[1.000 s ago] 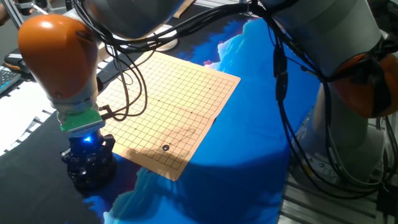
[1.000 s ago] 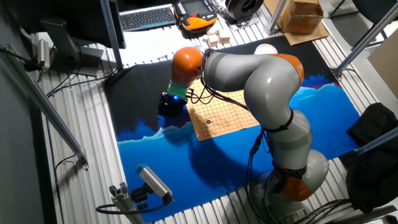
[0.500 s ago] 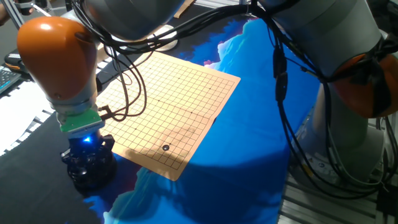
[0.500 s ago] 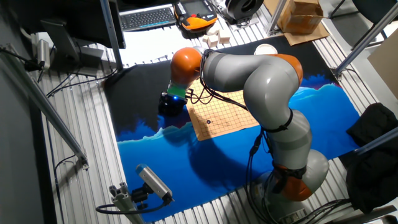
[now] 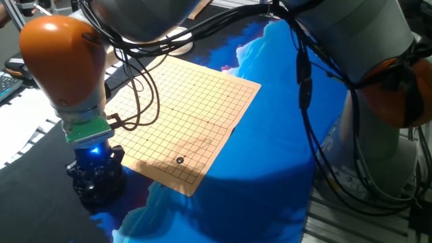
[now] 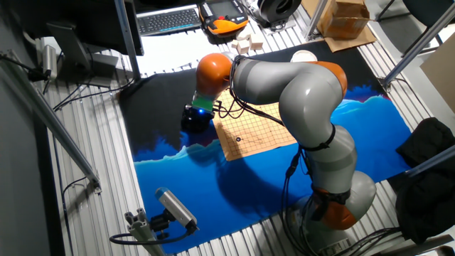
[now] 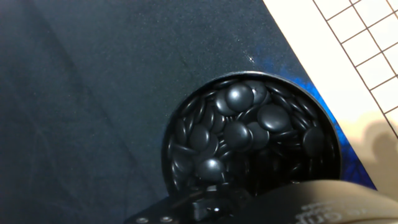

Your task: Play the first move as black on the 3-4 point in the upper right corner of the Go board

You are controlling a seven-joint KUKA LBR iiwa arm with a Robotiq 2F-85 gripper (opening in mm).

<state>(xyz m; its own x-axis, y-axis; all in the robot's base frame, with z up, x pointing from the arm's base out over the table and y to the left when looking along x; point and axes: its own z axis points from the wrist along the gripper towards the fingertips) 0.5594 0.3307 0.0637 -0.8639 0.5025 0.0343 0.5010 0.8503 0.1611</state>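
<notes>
One black stone [image 5: 179,160] on the Go board [image 5: 185,115], near the board's corner closest to the camera in one fixed view; same stone [image 6: 238,139] a dark speck in the other fixed view. Board tan, gridded, flat on blue cloth [image 5: 270,169] spread over the counter [image 6: 135,206]. Black cloth [image 7: 93,93] beside the blue, under the bowl of black stones [image 7: 249,134]. Bowl just off the board's edge, round, dark, heaped with glossy stones. Claw [image 5: 94,177] low over that bowl, blue light glowing above it; fingers not visible in any view, so wide or narrow: cannot tell. Hand view straight down into the bowl, claw body a dark blur along the bottom edge.

Room: slatted metal counter top around the cloths, keyboard [image 6: 168,19] at the far side, cardboard box [image 6: 346,17] at the far corner, white round object [image 6: 304,56] near the board's far side. Second camera on a small mount [image 6: 170,210] at the counter's near edge. Arm's cables [image 5: 304,88] draped over the blue cloth.
</notes>
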